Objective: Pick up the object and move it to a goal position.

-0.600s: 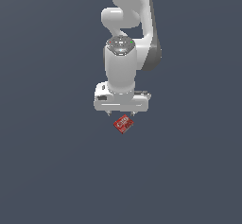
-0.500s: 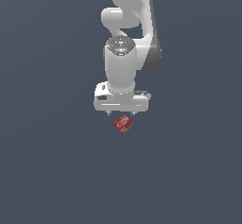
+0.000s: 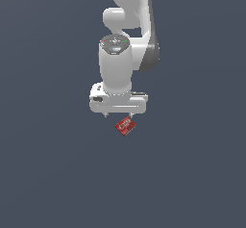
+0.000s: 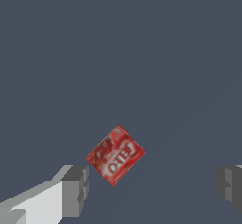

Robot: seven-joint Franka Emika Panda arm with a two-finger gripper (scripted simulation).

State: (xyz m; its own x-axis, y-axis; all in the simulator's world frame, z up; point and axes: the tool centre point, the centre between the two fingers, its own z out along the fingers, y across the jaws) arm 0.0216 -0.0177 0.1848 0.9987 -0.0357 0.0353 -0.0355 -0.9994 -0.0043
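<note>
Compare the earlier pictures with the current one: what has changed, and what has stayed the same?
The arm and gripper have shifted slightly to the left. The gripper still hovers over the red box with its fingers spread wide, not touching it; the box lies in the same spot.

Matt red printed box (image 4: 116,155); smooth glossy white arm (image 3: 116,70); matt grey floor (image 3: 48,174).

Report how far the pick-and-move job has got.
Done: the white gripper is positioned over the small flat red rectangular box, fingers spread wide. In hand: nothing; the box lies free on the dark grey surface, turned diagonal to the fingers. Left: descend, grasp, lift, carry to the goal, which isn't visible.
</note>
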